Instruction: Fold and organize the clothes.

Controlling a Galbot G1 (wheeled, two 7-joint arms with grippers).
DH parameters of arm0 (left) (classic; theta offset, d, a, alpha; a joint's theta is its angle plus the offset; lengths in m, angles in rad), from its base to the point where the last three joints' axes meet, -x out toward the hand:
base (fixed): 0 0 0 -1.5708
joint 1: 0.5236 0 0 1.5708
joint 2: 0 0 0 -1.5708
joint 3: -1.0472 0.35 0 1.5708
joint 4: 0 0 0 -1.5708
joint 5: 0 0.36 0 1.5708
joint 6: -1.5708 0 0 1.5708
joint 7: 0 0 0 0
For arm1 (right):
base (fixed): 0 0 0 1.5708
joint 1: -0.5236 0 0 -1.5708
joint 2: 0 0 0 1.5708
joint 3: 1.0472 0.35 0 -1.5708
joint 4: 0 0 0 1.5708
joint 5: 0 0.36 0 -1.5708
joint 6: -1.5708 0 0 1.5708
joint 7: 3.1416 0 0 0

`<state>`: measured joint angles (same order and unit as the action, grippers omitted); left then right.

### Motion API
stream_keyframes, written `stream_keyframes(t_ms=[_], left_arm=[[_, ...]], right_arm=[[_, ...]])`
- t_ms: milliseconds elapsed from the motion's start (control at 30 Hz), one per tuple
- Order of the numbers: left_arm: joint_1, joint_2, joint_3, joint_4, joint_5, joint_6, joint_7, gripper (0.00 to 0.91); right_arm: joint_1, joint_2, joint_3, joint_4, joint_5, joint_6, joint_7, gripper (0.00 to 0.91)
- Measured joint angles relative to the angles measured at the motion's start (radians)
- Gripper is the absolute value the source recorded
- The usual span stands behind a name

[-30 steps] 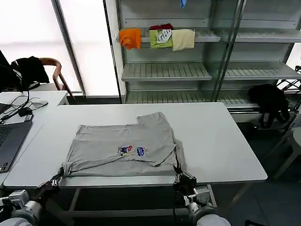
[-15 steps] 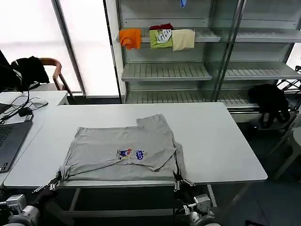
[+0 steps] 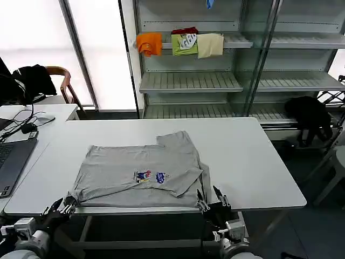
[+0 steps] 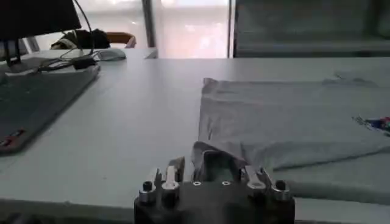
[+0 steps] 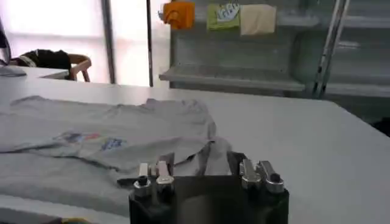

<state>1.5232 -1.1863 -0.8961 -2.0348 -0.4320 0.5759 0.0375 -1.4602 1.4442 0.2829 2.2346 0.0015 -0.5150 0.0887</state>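
A light grey shirt (image 3: 141, 175) with a small multicoloured chest print (image 3: 149, 176) lies partly folded on the white tabletop (image 3: 248, 162), near the front edge and left of centre, one sleeve flap turned over toward the far side. My left claw (image 3: 60, 207) sits at the tabletop's front edge by the shirt's near left corner; from my left wrist the fingers (image 4: 172, 173) stand apart with a bunched corner of the grey cloth (image 4: 210, 159) rising between them, though I cannot tell whether they touch it. My right claw (image 3: 211, 199) is at the front edge by the shirt's near right corner, its fingers (image 5: 160, 168) spread, with the hem just ahead of them. A laptop (image 3: 11, 162) rests at the left edge. On the shelf (image 3: 188, 81) behind, orange (image 3: 149, 42), green (image 3: 184, 43) and pale yellow (image 3: 210, 45) folded garments sit in a row.
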Motion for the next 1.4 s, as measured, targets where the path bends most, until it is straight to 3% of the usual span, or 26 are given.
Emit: stream_keyframes(t_ms=[833,1400], left_arm=[[-0.284,0.100,0.017,0.219,-0.080,0.002,-0.012,0.907],[-0.440,0.122,0.106,0.314,-0.017,0.001,0.025,0.907]], right_arm=[[0.164,0.064,-0.006,-0.094,0.006,-0.055,0.037,0.907],[0.443,0.104,0.023,-0.332,0.084,-0.061,-0.015,0.907]])
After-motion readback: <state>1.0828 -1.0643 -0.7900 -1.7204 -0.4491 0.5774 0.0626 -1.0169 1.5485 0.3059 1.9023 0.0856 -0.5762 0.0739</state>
